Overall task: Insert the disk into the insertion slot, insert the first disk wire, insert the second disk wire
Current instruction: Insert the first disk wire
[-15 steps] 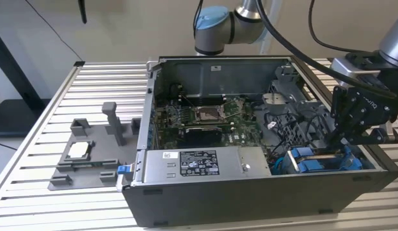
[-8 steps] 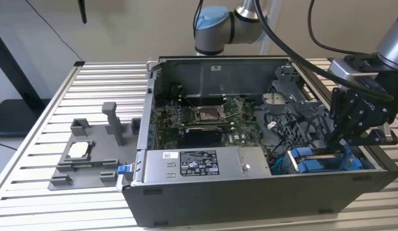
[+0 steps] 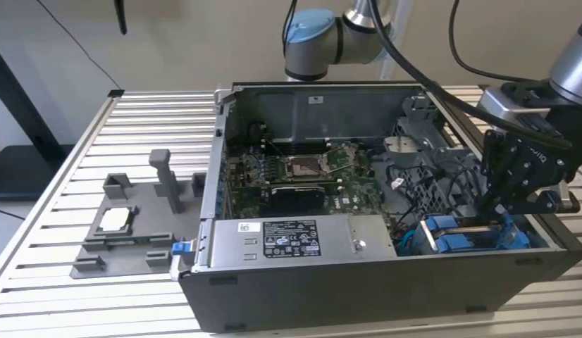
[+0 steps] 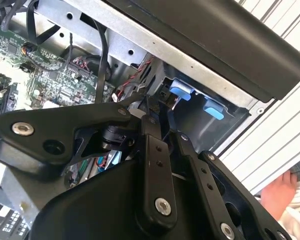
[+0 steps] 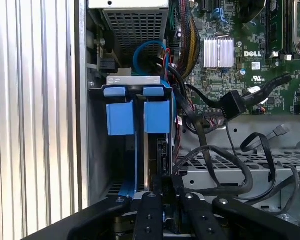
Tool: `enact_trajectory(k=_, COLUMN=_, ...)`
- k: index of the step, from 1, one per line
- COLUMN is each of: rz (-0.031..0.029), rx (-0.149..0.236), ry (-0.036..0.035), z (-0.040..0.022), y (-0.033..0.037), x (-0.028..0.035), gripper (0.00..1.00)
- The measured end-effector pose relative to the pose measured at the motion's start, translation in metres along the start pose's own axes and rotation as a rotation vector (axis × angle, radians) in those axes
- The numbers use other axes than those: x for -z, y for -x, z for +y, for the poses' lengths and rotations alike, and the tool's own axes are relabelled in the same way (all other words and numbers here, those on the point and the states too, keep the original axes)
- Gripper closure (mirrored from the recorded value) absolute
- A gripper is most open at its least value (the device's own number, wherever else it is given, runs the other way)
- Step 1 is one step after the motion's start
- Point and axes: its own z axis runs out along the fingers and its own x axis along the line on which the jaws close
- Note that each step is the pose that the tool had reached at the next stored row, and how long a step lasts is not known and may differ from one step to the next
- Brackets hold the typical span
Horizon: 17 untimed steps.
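In the first wrist view the disk [image 5: 152, 156] stands edge-on in the insertion slot [image 5: 97, 150], a grey metal cage at the case's front corner. Its blue carrier rail runs down to my fingers, and two blue tabs [image 5: 121, 117] sit at its far end. My gripper [image 5: 167, 183] has its fingers close together, shut on a disk wire's plug at the disk's near edge. In the exterior view the gripper [image 3: 491, 211] reaches down into the cage between the blue carrier parts [image 3: 443, 239]. The second wrist view shows the fingers [image 4: 151, 130] converging toward the blue tabs [image 4: 180, 92].
A black cable with a loose connector [image 5: 232, 105] lies over the motherboard [image 5: 250, 75] beside the cage, among other black wires. The grey power supply [image 3: 282, 243] fills the case's front. A grey fixture [image 3: 122, 232] lies on the slatted table [image 3: 150, 120]. A person's hand [image 4: 282, 192] is outside the case.
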Motion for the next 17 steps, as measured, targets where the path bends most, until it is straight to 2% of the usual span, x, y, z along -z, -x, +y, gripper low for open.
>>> enact_trajectory(k=5, rz=-0.0008, rx=0.0, ry=0.0001, z=0.0, y=0.0, x=-0.0004, gripper=0.8)
enact_trajectory(k=6, rz=0.0002, rx=0.0, ry=0.0, z=0.0, y=0.0, x=0.0004, gripper=0.73)
enact_trajectory(k=7, rz=0.0, rx=0.0, ry=0.0, z=0.0001, y=0.0, x=0.0017, gripper=0.73)
enact_trajectory(k=17, rz=0.0, rx=0.0, ry=-0.0012, z=0.0017, y=0.0007, x=0.0378, gripper=0.73)
